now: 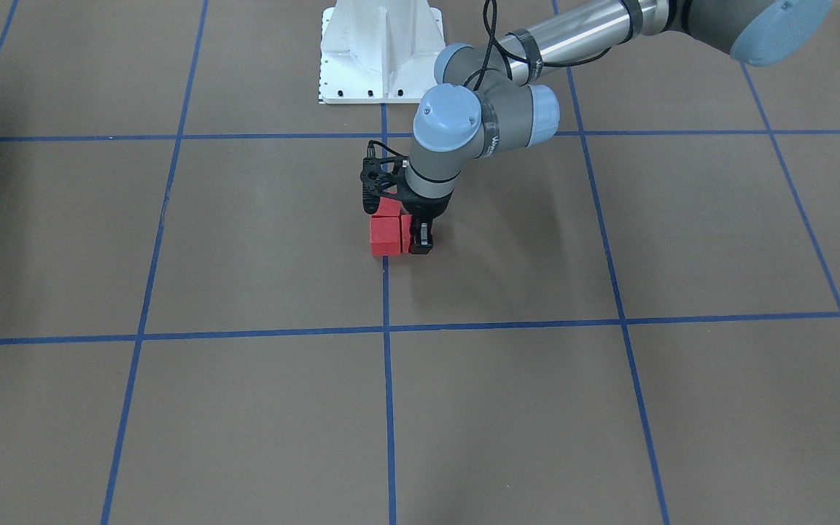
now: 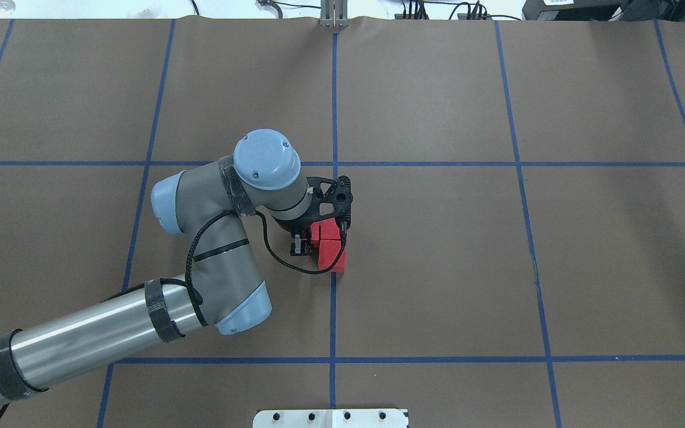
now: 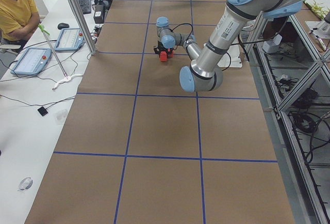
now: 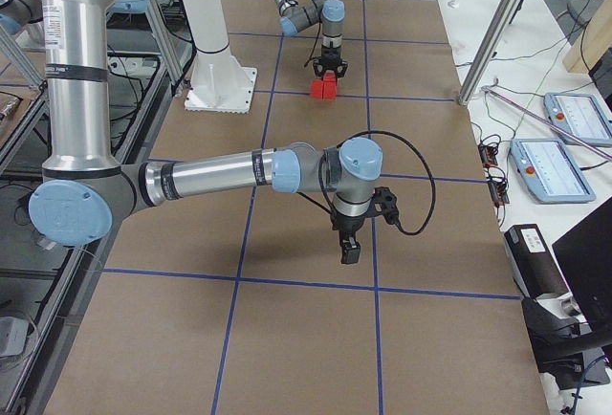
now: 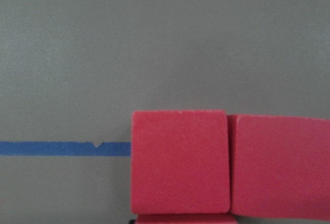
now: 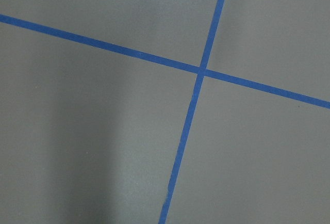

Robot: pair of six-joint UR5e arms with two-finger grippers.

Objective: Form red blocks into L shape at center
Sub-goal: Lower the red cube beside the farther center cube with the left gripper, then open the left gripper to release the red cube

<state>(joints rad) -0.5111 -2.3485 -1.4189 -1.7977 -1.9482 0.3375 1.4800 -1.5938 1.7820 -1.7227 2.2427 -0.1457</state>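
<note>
Now our left gripper (image 1: pixel 414 240) is down at the last red cube (image 5: pixel 180 219), against the other two (image 1: pixel 385 235); whether it grips can't be told, so next we gently make sure it's released.

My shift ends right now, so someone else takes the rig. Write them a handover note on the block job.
Left end effector: down at the third red block; grip or release cannot be told.
Right end effector: above a tape crossing, away from the job; open or shut unclear.
Red blocks: all three together in an L on the centre tape line.
Done: L looks formed.
To do: make sure it's released, then lift clear.
</note>
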